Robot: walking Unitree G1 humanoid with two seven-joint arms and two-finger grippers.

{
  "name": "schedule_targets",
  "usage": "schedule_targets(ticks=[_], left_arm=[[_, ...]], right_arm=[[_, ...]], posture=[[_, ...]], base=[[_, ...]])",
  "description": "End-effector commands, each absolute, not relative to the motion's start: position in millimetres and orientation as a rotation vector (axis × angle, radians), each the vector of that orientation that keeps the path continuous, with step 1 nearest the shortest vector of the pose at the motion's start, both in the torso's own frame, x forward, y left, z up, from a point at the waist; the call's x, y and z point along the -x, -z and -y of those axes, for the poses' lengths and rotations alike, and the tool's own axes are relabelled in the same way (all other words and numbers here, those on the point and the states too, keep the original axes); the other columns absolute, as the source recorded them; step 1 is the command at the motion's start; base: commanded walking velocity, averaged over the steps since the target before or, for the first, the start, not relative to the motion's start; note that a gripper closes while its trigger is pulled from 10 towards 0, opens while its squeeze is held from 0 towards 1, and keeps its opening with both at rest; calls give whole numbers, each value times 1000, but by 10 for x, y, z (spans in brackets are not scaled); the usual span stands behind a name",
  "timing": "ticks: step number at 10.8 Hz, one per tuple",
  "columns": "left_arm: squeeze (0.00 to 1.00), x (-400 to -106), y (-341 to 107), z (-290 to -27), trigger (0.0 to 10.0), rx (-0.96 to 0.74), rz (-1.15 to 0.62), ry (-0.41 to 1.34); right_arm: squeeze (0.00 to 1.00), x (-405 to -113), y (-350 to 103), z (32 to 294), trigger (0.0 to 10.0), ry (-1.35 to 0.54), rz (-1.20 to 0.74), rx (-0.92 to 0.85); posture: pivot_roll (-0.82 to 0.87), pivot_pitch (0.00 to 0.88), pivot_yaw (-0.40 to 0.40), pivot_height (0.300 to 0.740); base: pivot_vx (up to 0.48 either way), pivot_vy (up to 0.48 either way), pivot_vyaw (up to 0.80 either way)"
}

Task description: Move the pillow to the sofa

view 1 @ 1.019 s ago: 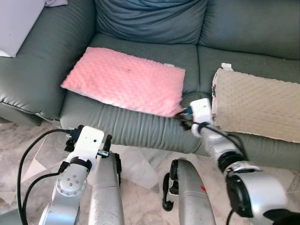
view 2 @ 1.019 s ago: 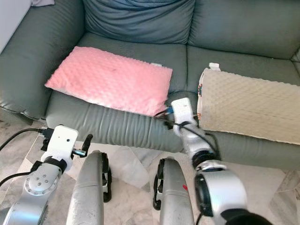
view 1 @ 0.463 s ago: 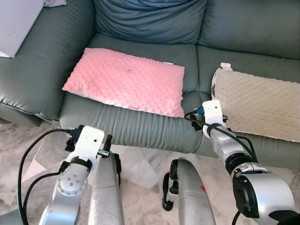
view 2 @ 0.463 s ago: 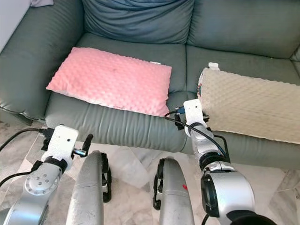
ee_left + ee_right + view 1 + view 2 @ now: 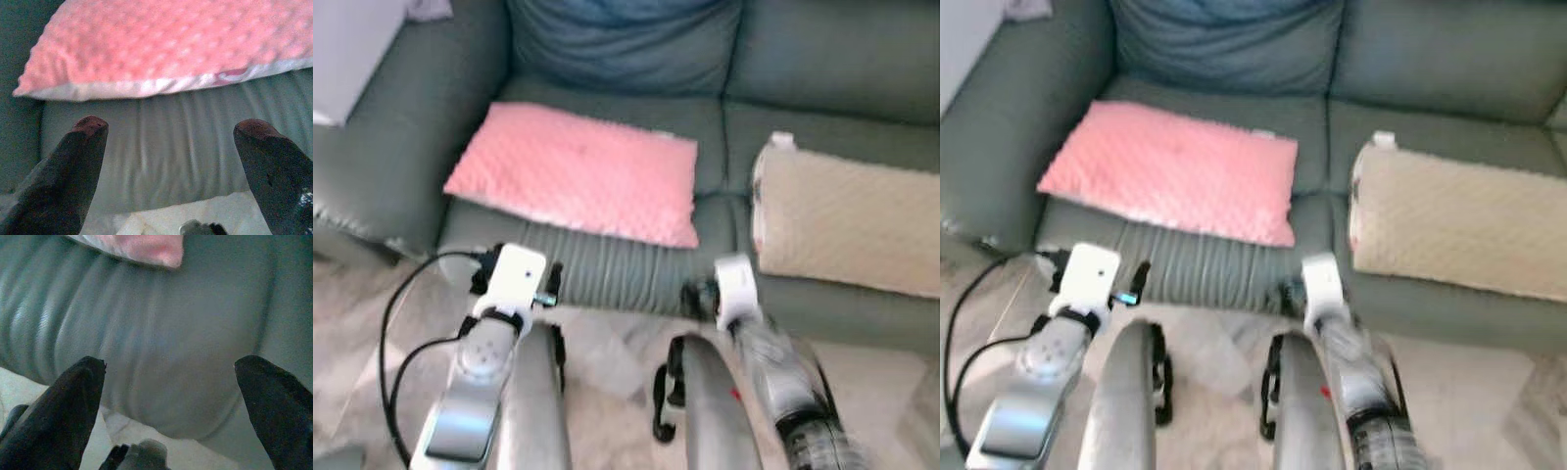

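The pink dotted pillow [image 5: 578, 181] lies flat on the left seat of the grey-green sofa [image 5: 401, 147]. Its front edge overhangs the seat's rim a little. My left gripper [image 5: 171, 127] is open and empty, held low before the sofa's front, below the pillow's [image 5: 166, 44] near edge and not touching it. My right gripper [image 5: 171, 364] is open and empty too. It faces the sofa's front panel [image 5: 161, 333] under the pillow's right corner [image 5: 156, 247]. Both wrists [image 5: 514, 279] [image 5: 732, 284] are blurred in the eye views.
A beige dotted pillow [image 5: 847, 220] lies on the right seat. A dark blue back cushion [image 5: 626, 39] leans behind the pink pillow. A white block [image 5: 342, 49] stands beyond the sofa's left arm. The marble floor by my legs is bare.
My right gripper has drawn back from the pink pillow's right corner and dropped in front of the sofa. My left wrist has moved a little towards the sofa. The pillow has stayed put.
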State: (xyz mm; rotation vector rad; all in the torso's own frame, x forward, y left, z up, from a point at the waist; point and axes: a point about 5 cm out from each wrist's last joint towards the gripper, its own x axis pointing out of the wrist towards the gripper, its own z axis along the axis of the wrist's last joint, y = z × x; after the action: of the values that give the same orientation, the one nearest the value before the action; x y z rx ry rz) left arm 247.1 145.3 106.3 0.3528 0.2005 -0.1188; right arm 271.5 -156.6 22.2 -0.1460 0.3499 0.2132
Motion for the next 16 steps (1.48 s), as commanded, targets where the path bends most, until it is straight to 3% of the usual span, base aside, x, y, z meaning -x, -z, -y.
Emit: schedule_targets(ticks=[1,4,6,9,12,16], left_arm=[[0,-2465,-1024,-1434,10000,-345,-196,122],[0,-2496,-1059,-1470,10000,-298,-97,97],[0,-2402,-992,-1614,10000,-294,-48,34],[0,-2588,-800,-1737,10000,-319,-34,-52],[0,-2755,-859,-1661,10000,-299,19,-66],[0,-2814,-810,-1581,10000,-278,25,-40]], right_arm=[[0,-2673,-352,1488,10000,-254,-287,145],[0,-2281,-578,1355,10000,-369,-67,252],[0,-2308,-845,1390,10000,-298,65,279],[0,-2360,-821,1377,10000,-209,101,316],[0,-2496,-850,1507,10000,-116,87,217],[0,-2673,-899,1526,10000,-108,87,132]], posture=[[67,134,-17,636],[38,0,-2,636],[35,0,3,636],[21,0,24,691],[15,0,29,739],[16,0,25,740]], base=[[0,0,0],[0,0,0],[0,0,0],[0,0,0],[0,0,0],[0,0,0]])
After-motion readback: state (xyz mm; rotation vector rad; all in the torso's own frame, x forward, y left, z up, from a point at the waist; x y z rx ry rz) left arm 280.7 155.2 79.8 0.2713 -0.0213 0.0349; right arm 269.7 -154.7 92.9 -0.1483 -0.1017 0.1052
